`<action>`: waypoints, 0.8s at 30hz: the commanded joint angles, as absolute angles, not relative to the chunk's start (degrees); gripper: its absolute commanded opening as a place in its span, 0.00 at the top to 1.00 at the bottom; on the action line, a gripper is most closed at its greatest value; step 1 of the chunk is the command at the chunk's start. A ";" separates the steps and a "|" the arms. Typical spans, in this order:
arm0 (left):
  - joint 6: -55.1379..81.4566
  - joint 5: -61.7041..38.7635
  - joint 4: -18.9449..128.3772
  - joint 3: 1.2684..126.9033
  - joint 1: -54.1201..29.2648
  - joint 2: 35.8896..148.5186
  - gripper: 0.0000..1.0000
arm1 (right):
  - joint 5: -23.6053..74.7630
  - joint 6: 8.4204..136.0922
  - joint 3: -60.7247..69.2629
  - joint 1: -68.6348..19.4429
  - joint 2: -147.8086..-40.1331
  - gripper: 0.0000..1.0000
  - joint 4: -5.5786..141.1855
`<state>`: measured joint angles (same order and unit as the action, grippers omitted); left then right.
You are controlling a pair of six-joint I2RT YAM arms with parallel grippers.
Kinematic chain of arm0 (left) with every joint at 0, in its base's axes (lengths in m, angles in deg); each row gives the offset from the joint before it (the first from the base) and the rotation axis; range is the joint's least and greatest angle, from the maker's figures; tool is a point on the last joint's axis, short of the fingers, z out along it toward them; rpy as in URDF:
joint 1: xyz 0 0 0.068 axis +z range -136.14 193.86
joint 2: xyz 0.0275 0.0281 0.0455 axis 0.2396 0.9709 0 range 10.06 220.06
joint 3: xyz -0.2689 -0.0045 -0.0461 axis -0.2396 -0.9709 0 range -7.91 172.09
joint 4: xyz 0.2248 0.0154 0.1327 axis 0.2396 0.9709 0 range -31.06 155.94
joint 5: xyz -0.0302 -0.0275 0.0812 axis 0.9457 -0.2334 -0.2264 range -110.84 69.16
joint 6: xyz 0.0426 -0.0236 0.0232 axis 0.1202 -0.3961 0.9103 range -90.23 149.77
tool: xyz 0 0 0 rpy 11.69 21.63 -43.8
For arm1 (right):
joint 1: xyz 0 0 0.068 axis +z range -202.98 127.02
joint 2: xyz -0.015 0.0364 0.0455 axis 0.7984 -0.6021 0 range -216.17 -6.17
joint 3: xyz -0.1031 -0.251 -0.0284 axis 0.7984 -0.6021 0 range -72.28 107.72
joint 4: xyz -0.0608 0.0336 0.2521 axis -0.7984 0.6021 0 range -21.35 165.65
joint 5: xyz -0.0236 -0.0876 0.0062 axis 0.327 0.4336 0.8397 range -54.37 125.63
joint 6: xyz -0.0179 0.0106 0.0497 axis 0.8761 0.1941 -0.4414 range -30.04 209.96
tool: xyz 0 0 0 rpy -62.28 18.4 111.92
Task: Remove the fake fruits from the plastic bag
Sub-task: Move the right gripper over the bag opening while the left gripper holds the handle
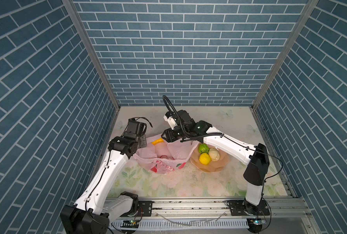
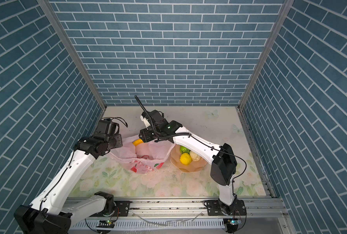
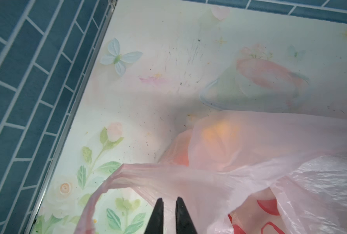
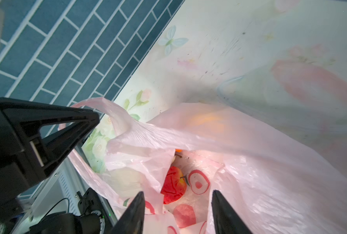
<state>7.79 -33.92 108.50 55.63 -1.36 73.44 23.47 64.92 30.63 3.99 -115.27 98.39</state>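
Plastic bag (pink, see-thru, red fruit prints) sits mouth-up on the floral table, left of centre in both top views. It's between your two arms, w/ the peach bowl just beside its right side.

Your L gripper: fingers nearly together w/ only a thin gap. Pink film of the bag rim is caught between them, right next to a loop handle, so it reads as a pinch on the bag.

Your R gripper: jaws spread wide w/ nothing gripped, tips at the bag mouth pointing in.

Fruits:
- Red fruit lies inside the bag near the bottom, just past the R tips, not touched.
- Yellow-orange fruit shows at the bag's far edge in both top views. In the wrist views it's only an orange glow thru the film. Can't tell which kind it is, or whether it's fully inside.
- 3 fruits are out of the bag and in the bowl: green fruit at the far side, cream-white fruit to its right, yellow fruit nearest you. They're bunched together, touching.

The R arm's forearm passes over the bowl's far rim in both top views and partly hides the green one in a top view.
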 commanded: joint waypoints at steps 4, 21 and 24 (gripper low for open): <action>9.28 -25.51 109.55 51.56 -1.08 72.74 0.85 | 15.08 69.21 30.85 6.76 -119.05 0.52 103.97; 8.70 -11.35 105.07 44.83 -1.17 70.63 0.53 | 16.54 65.96 19.57 7.96 -116.42 0.56 99.35; 8.19 -11.61 105.12 45.30 -1.17 69.00 0.51 | 17.38 65.25 18.33 7.97 -115.78 0.57 98.68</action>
<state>8.95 -13.03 106.40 45.23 -1.38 70.99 16.65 66.27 20.31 7.88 -118.66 99.85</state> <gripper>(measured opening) 0.489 0.436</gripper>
